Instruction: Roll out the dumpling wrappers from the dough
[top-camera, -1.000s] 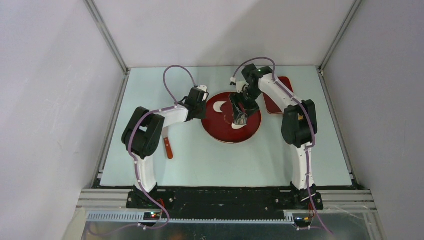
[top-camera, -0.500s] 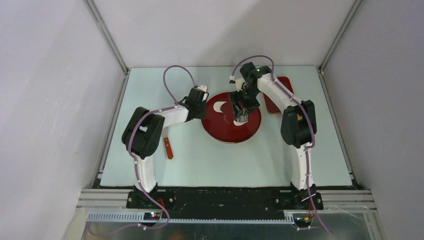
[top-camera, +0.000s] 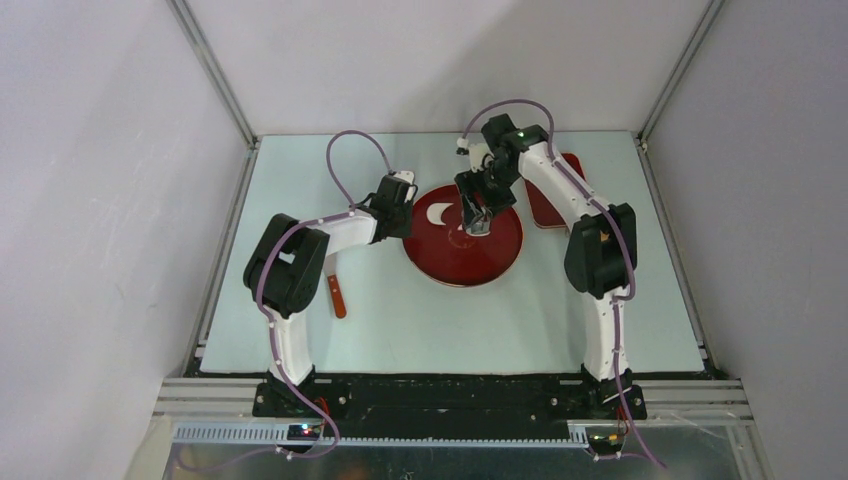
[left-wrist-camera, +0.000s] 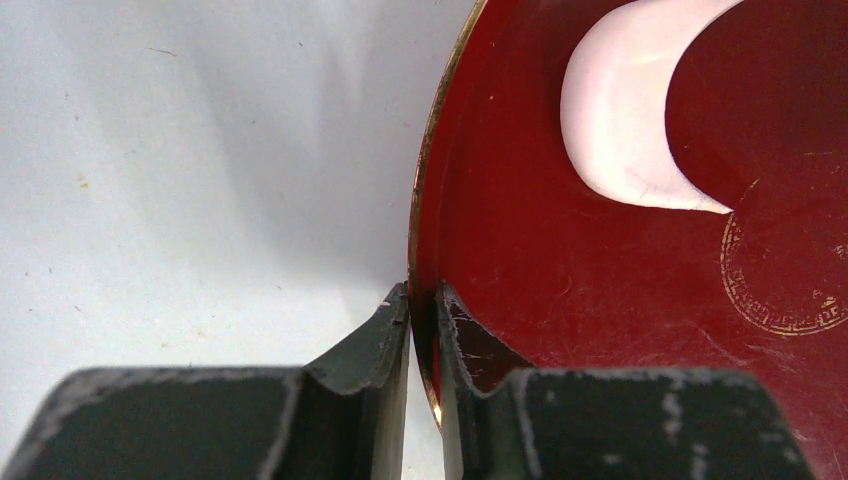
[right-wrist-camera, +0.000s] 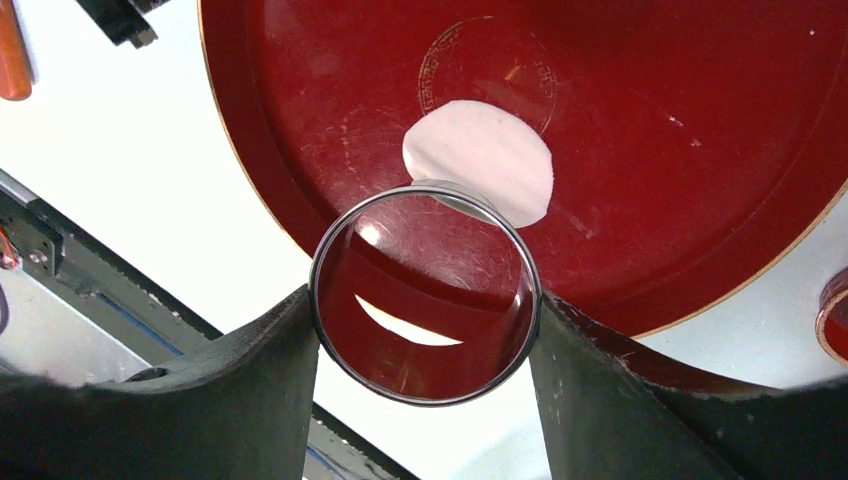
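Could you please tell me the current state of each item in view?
left tool: shut on the red plate rim
right tool: shut on the ring cutter
dumpling wrapper: cut round, flat on the plate
dough scrap: crescent, flat on the plate

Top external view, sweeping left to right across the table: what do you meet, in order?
Red-handled tool → left gripper clamped on the red plate rim → crescent dough scrap → right gripper holding the ring cutter → second red dish.
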